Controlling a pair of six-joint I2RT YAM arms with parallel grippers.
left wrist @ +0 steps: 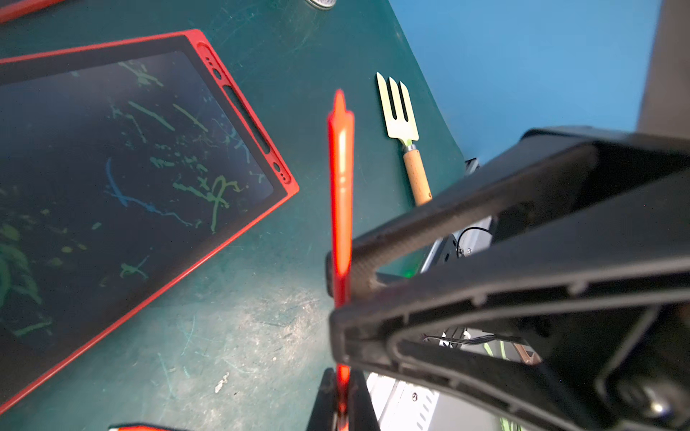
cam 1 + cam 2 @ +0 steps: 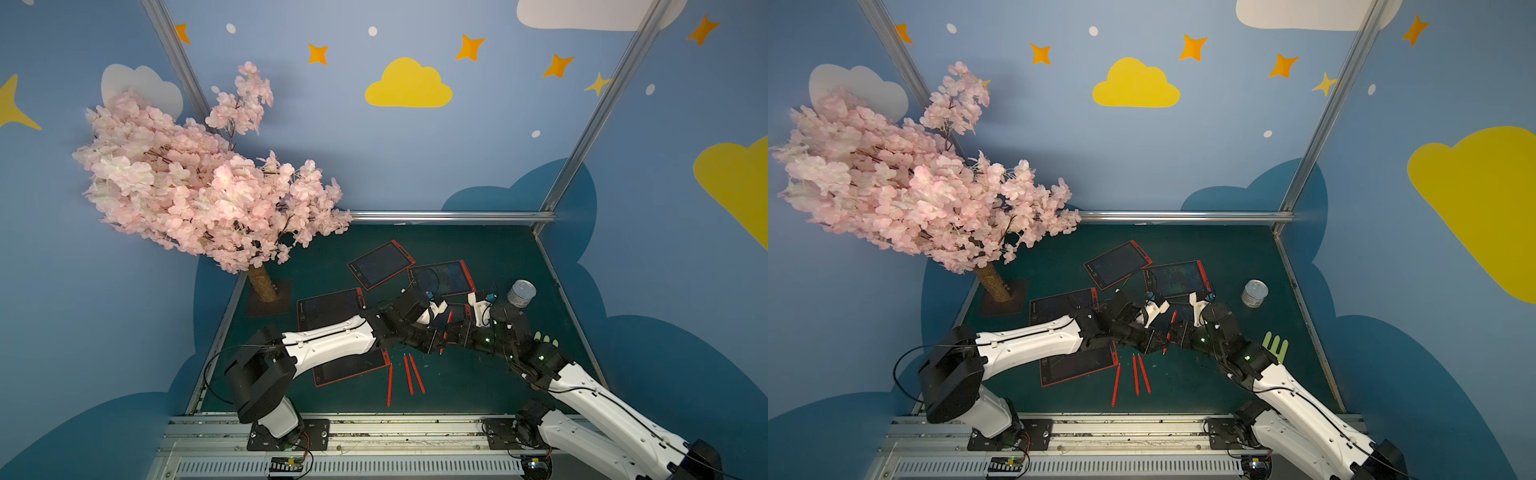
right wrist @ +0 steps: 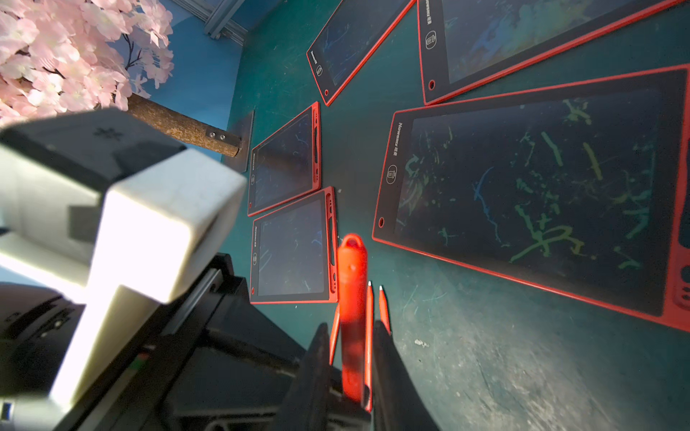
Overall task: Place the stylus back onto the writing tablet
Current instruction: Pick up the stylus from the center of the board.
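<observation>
Both grippers meet low over the worktop, right by the scribbled tablet. The stylus, red, is off the worktop and caught between the two grippers. It hangs just beside the scribbled tablet's long edge, not touching it.

Left gripper: clamped tight on the stylus, fingers pinching the shaft.

Right gripper: narrow, fingers straddling the stylus farther along the shaft. Thin slivers of gap show on each side in the right wrist view, so I cannot tell if the pads actually press it. The stylus's rounded loop end sticks out past the right gripper.

In both top views the stylus reads as a short tilted red bar between the grippers. The scribbled tablet is mostly hidden under them there.

Three loose styluses lie flat and side by side on the worktop, near the scribbled tablet's button-end corner.

There are four other tablets, also red-framed. Two sit just past the scribbled tablet's long edge, opposite the loose styluses. Two sit beyond its button end, one of those partly under the left arm.

The garden fork, green tines and wood handle, lies flat on the far side of the stylus from the scribbled tablet. The tin stands upright, near the scribbled tablet but apart from it. The blossom tree is well apart from the scribbled tablet.
</observation>
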